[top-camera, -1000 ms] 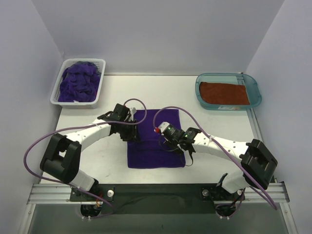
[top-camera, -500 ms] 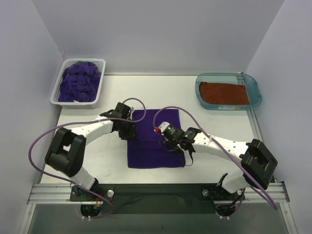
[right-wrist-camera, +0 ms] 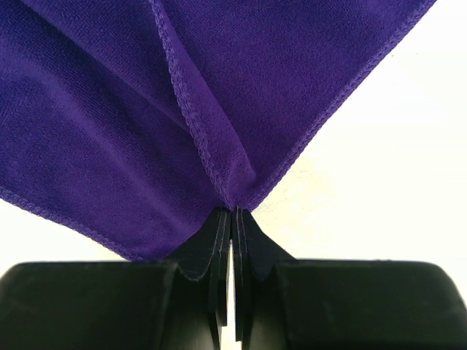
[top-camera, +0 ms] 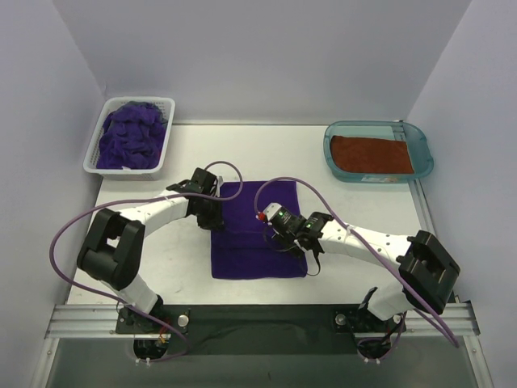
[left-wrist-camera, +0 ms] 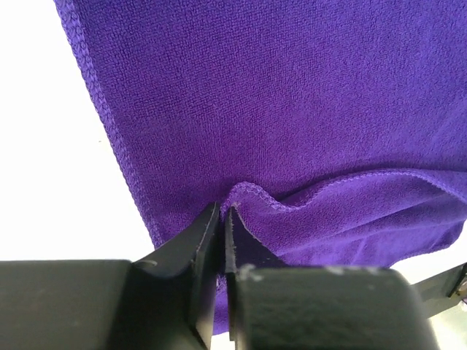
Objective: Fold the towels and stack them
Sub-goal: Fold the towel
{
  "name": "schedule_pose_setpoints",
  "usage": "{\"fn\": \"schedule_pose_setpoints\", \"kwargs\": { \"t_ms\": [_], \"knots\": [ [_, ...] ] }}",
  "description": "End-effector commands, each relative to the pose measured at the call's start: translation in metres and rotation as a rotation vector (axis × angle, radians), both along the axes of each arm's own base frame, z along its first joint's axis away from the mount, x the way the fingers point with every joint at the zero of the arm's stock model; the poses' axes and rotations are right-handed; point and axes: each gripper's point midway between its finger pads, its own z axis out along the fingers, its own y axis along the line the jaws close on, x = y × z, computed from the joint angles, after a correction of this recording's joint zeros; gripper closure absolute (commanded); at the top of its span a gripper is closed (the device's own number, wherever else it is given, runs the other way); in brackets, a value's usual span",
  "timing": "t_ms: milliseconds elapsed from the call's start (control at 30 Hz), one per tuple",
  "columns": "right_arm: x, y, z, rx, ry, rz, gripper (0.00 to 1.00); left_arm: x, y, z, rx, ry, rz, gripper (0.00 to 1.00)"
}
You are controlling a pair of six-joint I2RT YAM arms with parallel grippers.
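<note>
A purple towel (top-camera: pixel 257 242) lies flat in the middle of the table. My left gripper (top-camera: pixel 216 220) is at its left edge, and its jaws have closed to a thin slit on a raised fold of the hem (left-wrist-camera: pixel 244 193). My right gripper (top-camera: pixel 269 224) sits at the towel's right edge, shut on a corner of the purple towel (right-wrist-camera: pixel 235 191), which bunches up at its fingertips. More purple towels (top-camera: pixel 131 133) are heaped in the basket at back left. A rust-orange towel (top-camera: pixel 371 153) lies flat in the tray at back right.
The white slotted basket (top-camera: pixel 94 166) stands at the back left corner. The translucent teal tray (top-camera: pixel 425 150) sits at the back right. White walls close in the back and both sides. Purple cables loop over both arms.
My left gripper has closed from partly open onto the towel's left edge and shifted slightly to the left. The right gripper and the towel corner it holds have stayed put.
</note>
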Motion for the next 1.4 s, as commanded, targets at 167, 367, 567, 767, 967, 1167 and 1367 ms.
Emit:
{"fn": "schedule_pose_setpoints", "kwargs": {
  "t_ms": [167,367,567,767,967,1167,1367],
  "knots": [
    [0.006,-0.006,0.014,-0.004,-0.061,-0.024,1.00,0.011,0.006,0.032,0.016,-0.124,-0.104,1.00],
    [0.018,-0.014,0.035,0.014,-0.146,-0.072,1.00,0.019,0.017,0.061,0.056,-0.252,-0.132,1.00],
    [0.040,-0.032,0.069,0.043,-0.255,-0.174,1.00,0.028,0.024,0.102,0.054,-0.397,-0.139,1.00],
    [0.040,-0.038,0.100,0.175,-0.297,-0.218,1.00,0.014,0.022,0.127,-0.006,-0.462,-0.147,1.00],
    [0.019,-0.031,0.108,0.323,-0.236,-0.241,1.00,-0.015,0.017,0.135,-0.122,-0.446,-0.114,1.00],
    [-0.014,-0.029,0.091,0.421,-0.105,-0.272,1.00,-0.062,0.009,0.104,-0.253,-0.258,-0.066,1.00],
    [-0.042,-0.038,0.035,0.414,0.113,-0.418,1.00,-0.100,0.017,0.040,-0.237,-0.044,0.001,1.00]
  ]
}}
